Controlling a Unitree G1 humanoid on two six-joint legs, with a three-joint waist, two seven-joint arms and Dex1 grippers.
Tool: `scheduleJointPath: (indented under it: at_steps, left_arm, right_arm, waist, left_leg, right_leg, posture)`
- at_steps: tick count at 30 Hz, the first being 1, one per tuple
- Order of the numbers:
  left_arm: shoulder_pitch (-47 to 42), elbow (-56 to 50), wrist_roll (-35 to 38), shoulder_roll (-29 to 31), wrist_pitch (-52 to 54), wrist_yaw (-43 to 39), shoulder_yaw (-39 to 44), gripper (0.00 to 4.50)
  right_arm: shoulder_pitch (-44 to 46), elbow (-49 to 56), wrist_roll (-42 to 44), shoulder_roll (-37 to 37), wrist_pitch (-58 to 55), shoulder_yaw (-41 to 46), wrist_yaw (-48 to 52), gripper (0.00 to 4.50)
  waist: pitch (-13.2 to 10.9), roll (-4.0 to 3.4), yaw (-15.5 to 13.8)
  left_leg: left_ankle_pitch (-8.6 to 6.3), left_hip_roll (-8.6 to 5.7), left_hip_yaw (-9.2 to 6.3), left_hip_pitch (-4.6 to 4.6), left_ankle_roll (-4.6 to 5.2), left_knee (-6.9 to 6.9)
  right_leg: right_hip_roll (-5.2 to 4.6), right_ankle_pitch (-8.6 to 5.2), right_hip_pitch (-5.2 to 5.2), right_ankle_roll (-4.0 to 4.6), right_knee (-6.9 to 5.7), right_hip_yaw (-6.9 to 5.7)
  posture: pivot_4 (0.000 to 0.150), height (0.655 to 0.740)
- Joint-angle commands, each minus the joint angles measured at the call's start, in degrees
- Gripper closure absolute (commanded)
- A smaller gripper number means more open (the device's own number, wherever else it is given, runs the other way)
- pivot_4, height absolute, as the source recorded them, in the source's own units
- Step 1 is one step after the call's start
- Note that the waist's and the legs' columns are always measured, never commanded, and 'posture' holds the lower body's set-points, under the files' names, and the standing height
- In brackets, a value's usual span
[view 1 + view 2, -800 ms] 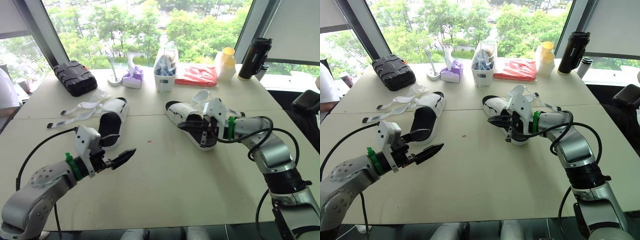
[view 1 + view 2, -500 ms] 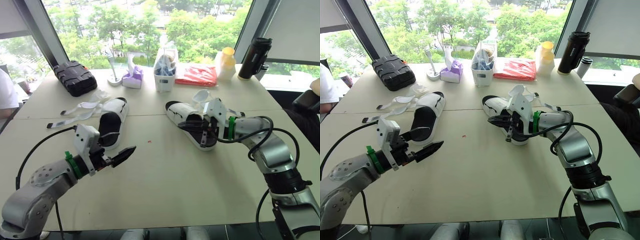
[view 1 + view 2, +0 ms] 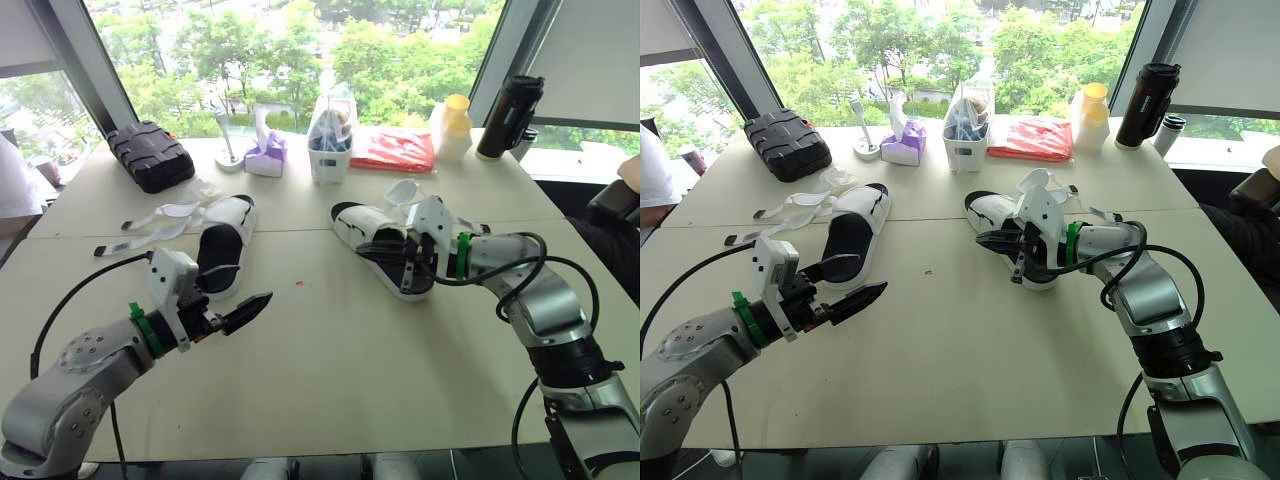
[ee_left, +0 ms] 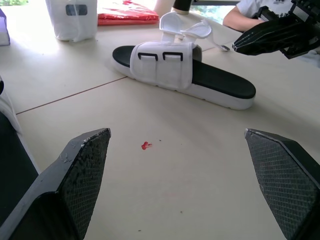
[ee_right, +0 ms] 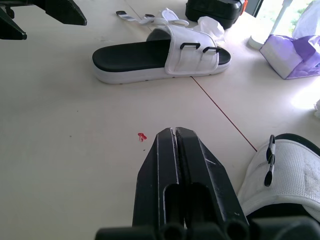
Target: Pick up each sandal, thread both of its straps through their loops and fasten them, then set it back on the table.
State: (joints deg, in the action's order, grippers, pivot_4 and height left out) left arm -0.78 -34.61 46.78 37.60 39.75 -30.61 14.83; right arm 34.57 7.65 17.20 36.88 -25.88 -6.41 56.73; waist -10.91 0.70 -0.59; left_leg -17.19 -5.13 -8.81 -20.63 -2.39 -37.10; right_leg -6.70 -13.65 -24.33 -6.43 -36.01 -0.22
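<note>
Two white sandals with black footbeds lie on the beige table (image 3: 330, 360). Loose straps trail off the left sandal (image 3: 222, 255) toward the table's left edge. The right sandal (image 3: 385, 245) has its straps flopped open on the far side and two black loops on its white band (image 4: 162, 62). My left gripper (image 3: 248, 312) hovers open over bare table just in front of the left sandal's heel, its fingers (image 4: 85, 165) spread wide. My right gripper (image 3: 985, 240) is shut with nothing between the fingers, its tip over the right sandal's near side.
Along the far edge stand a black case (image 3: 150, 155), a purple tissue box (image 3: 265, 158), a white container (image 3: 330, 140), a red cloth (image 3: 395, 150), a yellow bottle (image 3: 452, 128) and a black flask (image 3: 508, 115). A person sits at the left edge (image 3: 12, 185).
Both arms and both sandals stay where they were. Only the people at the left and right edges have shifted a little.
</note>
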Motion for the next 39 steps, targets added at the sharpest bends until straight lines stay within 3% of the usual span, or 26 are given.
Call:
scheduleJointPath:
  at_steps: [1, 7, 8, 10, 12, 17, 29, 39]
  left_arm:
    - [-0.09, -1.56, 0.35, 0.57, -0.24, 0.22, 1.35, 0.03]
    - [-0.21, -1.42, 0.36, 0.47, -0.38, 0.28, 1.21, 0.03]
    - [-0.24, -1.39, 0.33, 0.47, -0.39, 0.28, 1.17, 0.0]
    - [-0.3, -1.34, 0.27, 0.46, -0.43, 0.26, 1.1, 0.0]
    - [-0.33, -1.34, 0.26, 0.46, -0.44, 0.26, 1.06, 0.0]
    - [-0.23, -1.43, 0.2, 0.48, -0.42, 0.28, 1.0, 0.0]
    - [-0.02, -1.79, -0.25, 0.53, -0.57, 0.71, 0.8, 0.0]
    - [0.94, -2.57, 0.05, 0.63, -0.53, 1.06, 1.46, 0.0]
  right_arm:
    - [1.04, 2.1, 0.87, 0.14, 0.54, 1.48, -0.14, 4.5]
    - [1.47, 1.12, -0.47, -0.14, 2.06, 1.33, -1.13, 4.5]
    - [1.68, 0.24, -1.77, 0.04, 3.02, 0.85, -1.6, 4.25]
    - [2.05, -2.33, -5.45, 0.3, 6.37, -0.17, -3.39, 3.64]
    - [2.51, -4.78, -9.11, 0.37, 10.32, -0.99, -5.15, 2.74]
    - [5.52, -11.43, -19.18, 1.04, 20.88, -2.92, -10.9, 0.15]
    - [13.84, -30.63, -39.3, 2.97, 43.99, -10.56, -21.3, 0.07]
    - [26.67, -56.42, -52.67, -5.73, 54.17, -19.5, -37.13, 0.07]
  waist:
    - [0.0, 0.0, 0.0]
    - [0.0, 0.0, 0.0]
    - [0.0, 0.0, 0.0]
    - [0.0, 0.0, 0.01]
    - [0.0, 0.0, 0.01]
    - [0.0, 0.0, 0.2]
    - [-0.01, 0.01, 1.2]
    - [-0.01, 0.03, 1.83]
  left_leg:
    - [0.0, 0.0, 0.0, 0.0, 0.0, 0.0]
    - [0.0, 0.0, 0.0, 0.0, 0.0, 0.0]
    - [0.0, 0.0, 0.0, 0.0, 0.0, 0.0]
    - [0.0, 0.0, 0.0, 0.0, 0.0, 0.0]
    - [0.0, 0.0, 0.08, 0.0, 0.0, 0.0]
    - [0.02, 0.0, 0.33, 0.01, -0.03, 0.0]
    - [0.18, 0.0, 0.51, 0.03, -0.32, 0.02]
    - [0.2, 0.06, 0.73, 0.13, -0.35, 0.09]
  right_leg:
    - [0.0, 0.0, 0.0, 0.0, 0.0, 0.0]
    - [0.0, 0.0, 0.0, 0.0, 0.0, 0.0]
    - [0.0, 0.0, 0.0, 0.0, 0.0, 0.0]
    - [0.0, 0.0, 0.0, 0.0, 0.0, 0.0]
    - [0.0, 0.0, 0.0, 0.0, 0.0, 0.0]
    - [0.0, 0.0, -0.04, 0.0, -0.01, 0.05]
    - [0.01, 0.01, -0.07, -0.01, -0.01, 0.19]
    - [0.23, 0.04, -0.17, 0.04, -0.04, 0.49]
  posture:
    - [0.15, 0.74]
    - [0.15, 0.74]
    - [0.15, 0.74]
    - [0.15, 0.74]
    - [0.15, 0.74]
    - [0.15, 0.74]
    - [0.15, 0.74]
    - [0.15, 0.74]
